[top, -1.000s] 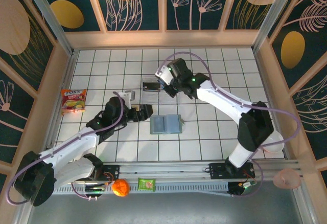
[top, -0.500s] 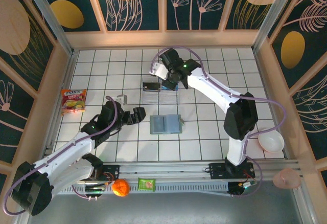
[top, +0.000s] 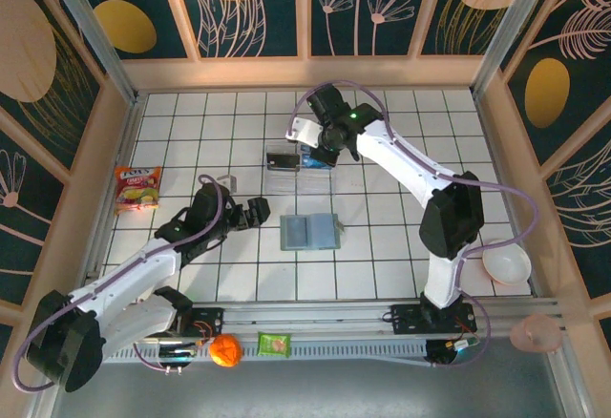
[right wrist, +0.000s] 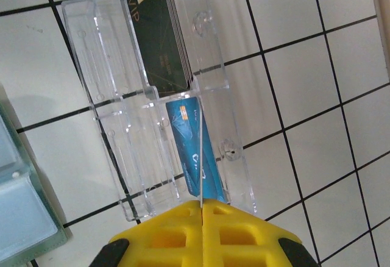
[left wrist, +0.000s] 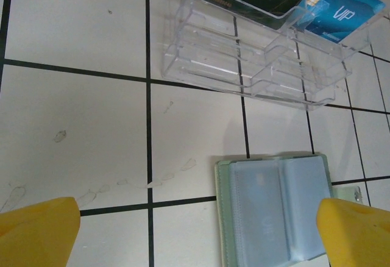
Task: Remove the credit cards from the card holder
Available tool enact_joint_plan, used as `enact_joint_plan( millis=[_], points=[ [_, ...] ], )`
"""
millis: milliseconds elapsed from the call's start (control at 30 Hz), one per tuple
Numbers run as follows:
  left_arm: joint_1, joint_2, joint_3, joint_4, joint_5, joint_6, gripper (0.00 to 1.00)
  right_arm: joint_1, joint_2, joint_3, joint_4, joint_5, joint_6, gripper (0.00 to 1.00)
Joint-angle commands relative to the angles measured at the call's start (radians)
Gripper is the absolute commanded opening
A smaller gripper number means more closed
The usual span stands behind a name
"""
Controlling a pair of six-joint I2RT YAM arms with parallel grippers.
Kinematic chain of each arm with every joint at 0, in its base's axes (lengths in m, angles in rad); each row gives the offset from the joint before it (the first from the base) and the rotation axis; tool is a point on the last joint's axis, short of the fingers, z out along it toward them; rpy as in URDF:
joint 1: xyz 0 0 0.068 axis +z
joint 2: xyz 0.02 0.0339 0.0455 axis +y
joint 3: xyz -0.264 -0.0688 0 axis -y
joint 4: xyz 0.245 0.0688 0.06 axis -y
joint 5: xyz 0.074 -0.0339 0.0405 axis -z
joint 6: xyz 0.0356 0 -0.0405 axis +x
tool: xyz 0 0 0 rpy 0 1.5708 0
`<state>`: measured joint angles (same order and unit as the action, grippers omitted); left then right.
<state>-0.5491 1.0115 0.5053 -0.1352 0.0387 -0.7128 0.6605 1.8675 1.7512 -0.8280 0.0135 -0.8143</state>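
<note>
Although the right fingers hung pressed together above the clear tray, the card holder lay nearer the left arm. A thin pale edge ran up from their seam across the blue card. Whether that was a gripped card or a tray wall could not be told. That blue card leaned in 1 compartment and a dark card filled the neighbouring one, so at least 2 credit cards were out of the holder.

The left fingers stood wide apart and held nothing. Seen from above, the holder rested open and flat on the white tiled desk, close by at 4 o'clock of those fingers. Its long axis ran 9 to 3 and its fold 12 to 6. From the right fingers it sat at 6 o'clock, beyond the tray. Its bluish pockets faced up, but whether any card remained inside was too faint to judge. Any further pull would likely start from the left side.
</note>
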Motion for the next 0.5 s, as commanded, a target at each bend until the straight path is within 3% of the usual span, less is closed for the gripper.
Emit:
enact_joint_plan(
  millis=[0, 467],
  points=[
    [0.008, 0.023, 0.029, -0.018, -0.02, -0.019, 0.99, -0.011, 0.015, -0.016, -0.007, -0.029, -0.059, 0.0],
    [0.024, 0.104, 0.051, -0.034, -0.04, -0.008, 0.99, -0.009, 0.035, -0.068, 0.038, -0.008, -0.139, 0.0]
  ],
)
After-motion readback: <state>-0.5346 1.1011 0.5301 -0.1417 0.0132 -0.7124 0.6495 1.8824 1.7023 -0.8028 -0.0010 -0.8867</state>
